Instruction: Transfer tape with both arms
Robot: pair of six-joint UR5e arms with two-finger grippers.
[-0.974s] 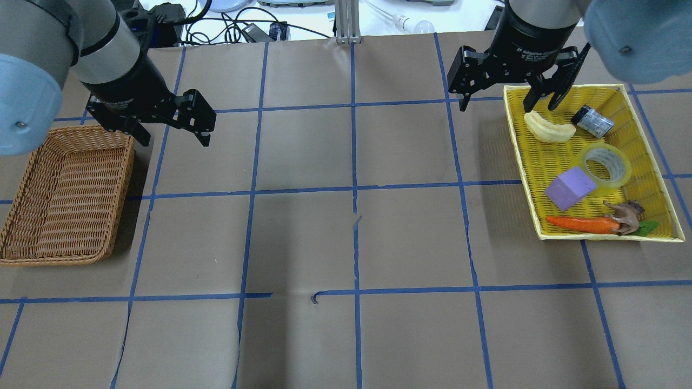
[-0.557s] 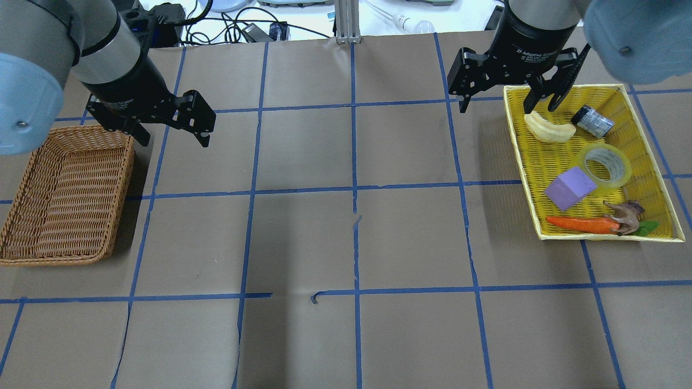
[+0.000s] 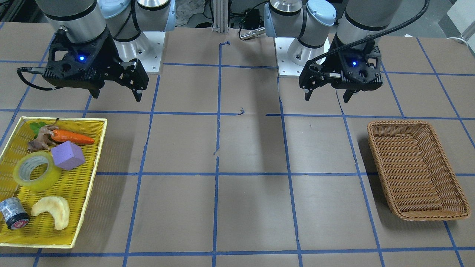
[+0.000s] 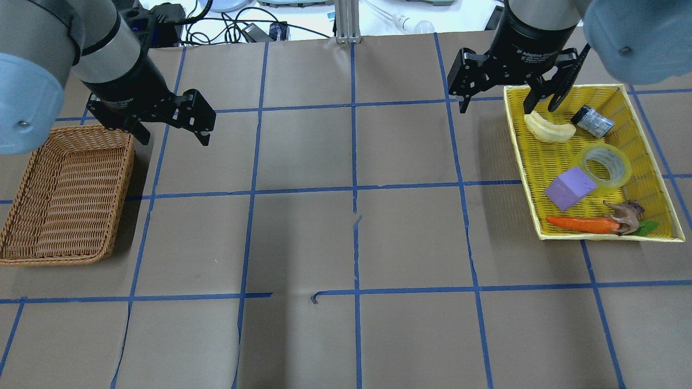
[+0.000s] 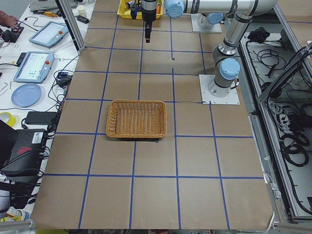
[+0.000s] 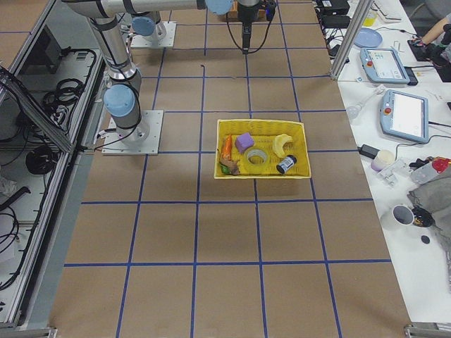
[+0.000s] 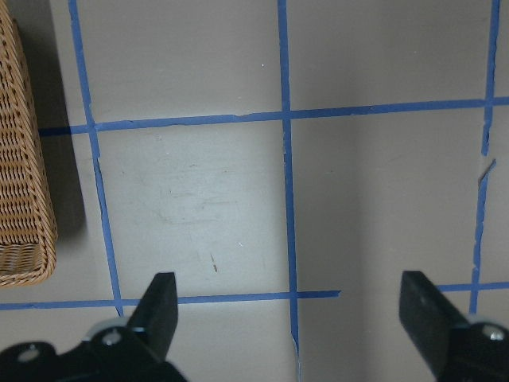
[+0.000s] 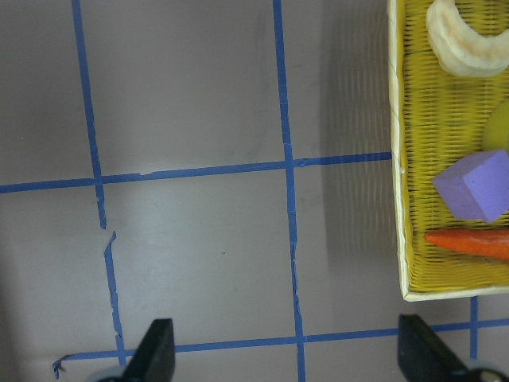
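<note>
Tape [image 3: 39, 183] not yet picked: it lies flat in the yellow tray [image 3: 79, 193], just beside the purple block [image 3: 67, 156].
Both the right arm's fingers [image 3: 136, 81] and the left arm's fingers [image 3: 307, 79] are spread wide and empty. The right ones hang over the table, well apart from the roll; they should come over it, straddle one wall through the core, and avoid the block.

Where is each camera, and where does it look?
Front-facing: across the table, facing the left gripper and right gripper.
Overhead: behind them, looking forward and down; both grippers.
Exterior left: table end by the wicker basket; left arm nearest.
Exterior right: end by the yellow tray; right arm nearest.
Left wrist: looks down at table; own fingers.
Right wrist: looks down beside tray; own fingers.
Shared: front-facing and overhead show the tape.
</note>
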